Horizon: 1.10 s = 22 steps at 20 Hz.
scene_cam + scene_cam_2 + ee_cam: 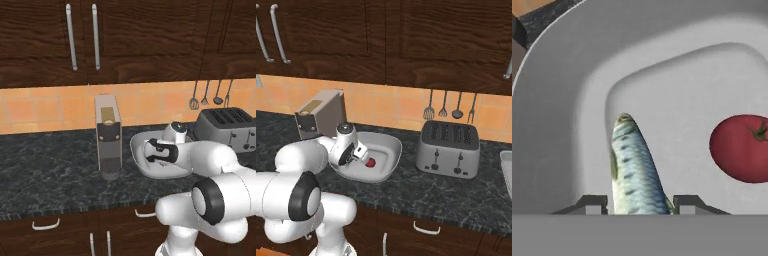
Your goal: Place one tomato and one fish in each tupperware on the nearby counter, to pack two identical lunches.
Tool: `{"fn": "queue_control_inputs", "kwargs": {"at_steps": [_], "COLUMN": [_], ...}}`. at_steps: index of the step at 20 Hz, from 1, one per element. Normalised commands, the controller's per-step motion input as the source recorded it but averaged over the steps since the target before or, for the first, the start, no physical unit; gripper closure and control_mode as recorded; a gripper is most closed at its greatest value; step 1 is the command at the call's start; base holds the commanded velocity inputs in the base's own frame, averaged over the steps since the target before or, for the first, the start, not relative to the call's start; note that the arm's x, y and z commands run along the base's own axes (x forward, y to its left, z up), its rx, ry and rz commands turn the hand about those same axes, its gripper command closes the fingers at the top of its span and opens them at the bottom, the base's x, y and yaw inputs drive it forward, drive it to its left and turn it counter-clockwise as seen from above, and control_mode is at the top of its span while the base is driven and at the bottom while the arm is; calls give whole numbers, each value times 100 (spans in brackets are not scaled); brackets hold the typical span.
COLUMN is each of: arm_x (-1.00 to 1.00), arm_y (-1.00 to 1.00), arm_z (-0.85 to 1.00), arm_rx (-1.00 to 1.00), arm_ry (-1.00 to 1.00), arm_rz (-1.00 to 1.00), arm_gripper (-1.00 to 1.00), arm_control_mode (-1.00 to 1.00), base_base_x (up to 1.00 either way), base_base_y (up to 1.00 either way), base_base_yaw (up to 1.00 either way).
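The hand (635, 204) hangs over a shallow grey tupperware (572, 100) and grips a slim silver-grey fish (633, 170) between its two dark fingertips (592, 204), one on each side of the fish's rear part. The fish points away from the camera, head toward the far wall of the container (its tail end is hidden below the fingertips). Whether the fish touches the container floor cannot be told.

A round red tomato (741, 148) lies on the container floor, beside the fish and apart from it. In the right base view the same tomato (371, 162) sits inside the tupperware (387, 145), just past the hand (358, 151).

The tupperware (137, 145) rests on the black speckled tabletop (45, 165), between a tall grey coffee machine (108, 137) and a silver toaster (226, 127), with the white arm (200, 155) reaching over it. Kitchen utensils (448, 107) hang on the orange tiled wall above the toaster (448, 147). Dark wood cabinets (125, 35) run above, and drawers with curved silver handles (46, 224) below the tabletop.
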Motion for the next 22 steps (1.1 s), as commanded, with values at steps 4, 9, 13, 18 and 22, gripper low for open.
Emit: {"fn": "queue_control_inputs", "kwargs": {"at_steps": [4, 9, 13, 18, 22], "arm_x": [-3, -63, -100, -100, -100], "arm_y": [0, -36, -100, -46, 26], "arm_z": [75, 100, 100, 100, 100], "arm_rx": [0, 2, 15, 11, -16], "arm_ry": [-4, -23, -51, -44, -40], "arm_rz": [-4, 0, 0, 0, 2], "arm_gripper": [-100, -100, -100, -100, -100], "arm_control_mode": [-100, -100, -100, -100, -100], "base_base_x": [0, 0, 0, 0, 0], "base_base_y": [0, 0, 0, 0, 0], "base_base_yaw": [0, 0, 0, 0, 0]}}
